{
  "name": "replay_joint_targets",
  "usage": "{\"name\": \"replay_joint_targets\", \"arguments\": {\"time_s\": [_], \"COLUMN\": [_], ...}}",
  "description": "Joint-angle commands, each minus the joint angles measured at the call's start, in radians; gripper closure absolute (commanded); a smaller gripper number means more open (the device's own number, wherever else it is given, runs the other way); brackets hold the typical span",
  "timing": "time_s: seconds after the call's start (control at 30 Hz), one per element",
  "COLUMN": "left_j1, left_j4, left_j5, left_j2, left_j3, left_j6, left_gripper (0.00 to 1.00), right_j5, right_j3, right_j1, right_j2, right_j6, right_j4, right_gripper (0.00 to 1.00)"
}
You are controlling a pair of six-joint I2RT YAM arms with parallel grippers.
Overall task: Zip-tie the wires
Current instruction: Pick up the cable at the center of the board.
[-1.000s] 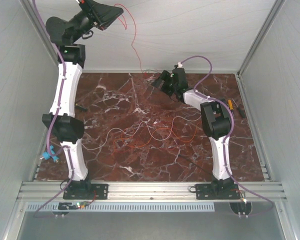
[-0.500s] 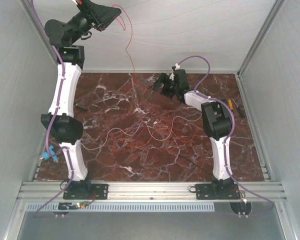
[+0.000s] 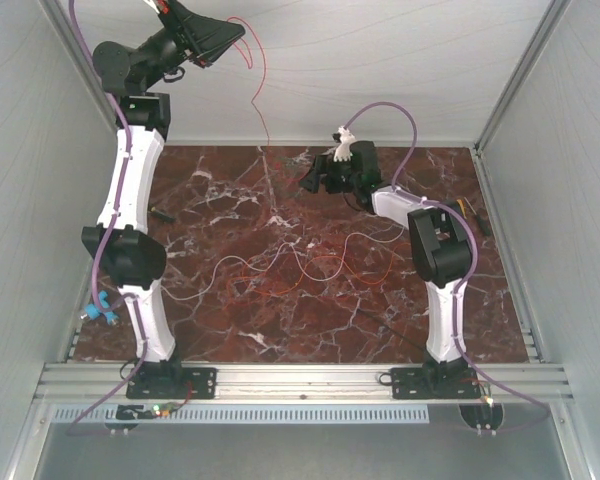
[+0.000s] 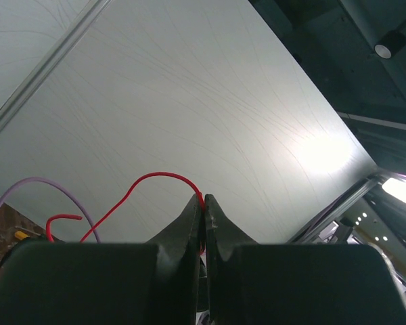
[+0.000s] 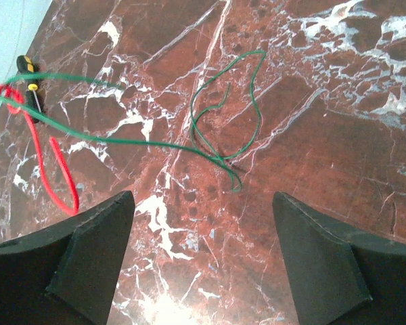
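Near right on counter [image 3: 230, 330] lies zip tie [image 3: 385, 327], a thin dark strip, w/ most wires [image 3: 300, 265] in loose loops just beyond it at mid-counter. Farther back, R hand [image 5: 203, 257] sits low over far counter, fingers spread wide w/ nothing between, a green wire [image 5: 223, 128] looped on the marble below. L hand [image 4: 203, 210] is up high at far left, tips pressed together, pinching a red wire [image 3: 263, 90] that hangs down to counter's far edge.
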Motion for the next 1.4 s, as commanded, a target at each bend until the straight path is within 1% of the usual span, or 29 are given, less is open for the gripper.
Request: {"name": "replay_joint_targets", "arguments": {"time_s": [0.0,0.13,0.27,0.37,0.4,0.47,0.5,0.6,0.67,0.77,0.87,0.93,1.0,1.1,1.23,1.37], "left_j1": [-0.005,-0.011,-0.013,-0.012,-0.013,-0.013,-0.012,-0.007,0.000,0.020,0.040,0.056,0.071,0.109,0.175,0.238], "left_j4": [0.072,0.078,0.084,0.081,0.080,0.078,0.078,0.077,0.076,0.078,0.084,0.087,0.089,0.098,0.112,0.120], "left_j5": [0.041,0.049,0.050,0.054,0.053,0.053,0.052,0.051,0.048,0.043,0.039,0.038,0.034,0.026,0.013,0.012], "left_j2": [-0.015,-0.010,-0.003,0.013,0.017,0.019,0.020,0.024,0.025,0.028,0.032,0.025,0.017,0.006,-0.005,-0.020], "left_j3": [0.021,0.021,0.027,0.050,0.054,0.055,0.055,0.055,0.057,0.071,0.086,0.087,0.087,0.092,0.108,0.107], "left_j6": [-0.045,-0.063,-0.081,-0.090,-0.093,-0.094,-0.092,-0.092,-0.092,-0.095,-0.102,-0.102,-0.101,-0.107,-0.125,-0.142], "left_gripper": [1.00,1.00,1.00,1.00,1.00,1.00,1.00,1.00,1.00,1.00,1.00,1.00,1.00,1.00,1.00,1.00], "right_j5": [0.034,0.066,0.072,0.089,0.099,0.121,0.142,0.227,0.284,0.374,0.484,0.528,0.529,0.514,0.527,0.492], "right_j3": [0.048,0.048,0.094,0.092,0.083,0.065,0.056,0.041,0.053,0.083,0.114,0.127,0.122,0.118,0.125,0.135], "right_j1": [0.012,0.031,0.050,0.062,0.063,0.063,0.063,0.059,0.050,0.023,-0.016,-0.043,-0.073,-0.099,-0.109,-0.127], "right_j2": [0.039,0.066,0.108,0.117,0.115,0.106,0.100,0.085,0.081,0.087,0.103,0.114,0.119,0.123,0.133,0.146], "right_j6": [-0.064,-0.064,-0.082,-0.096,-0.100,-0.112,-0.117,-0.126,-0.128,-0.107,-0.051,-0.012,0.029,0.063,0.091,0.121], "right_j4": [0.109,0.228,0.260,0.286,0.297,0.322,0.327,0.312,0.258,0.138,-0.029,-0.135,-0.202,-0.260,-0.312,-0.342], "right_gripper": [0.23,0.34,0.48,0.67,0.75,0.97,1.00,1.00,1.00,1.00,1.00,1.00,1.00,1.00,1.00,1.00]}}
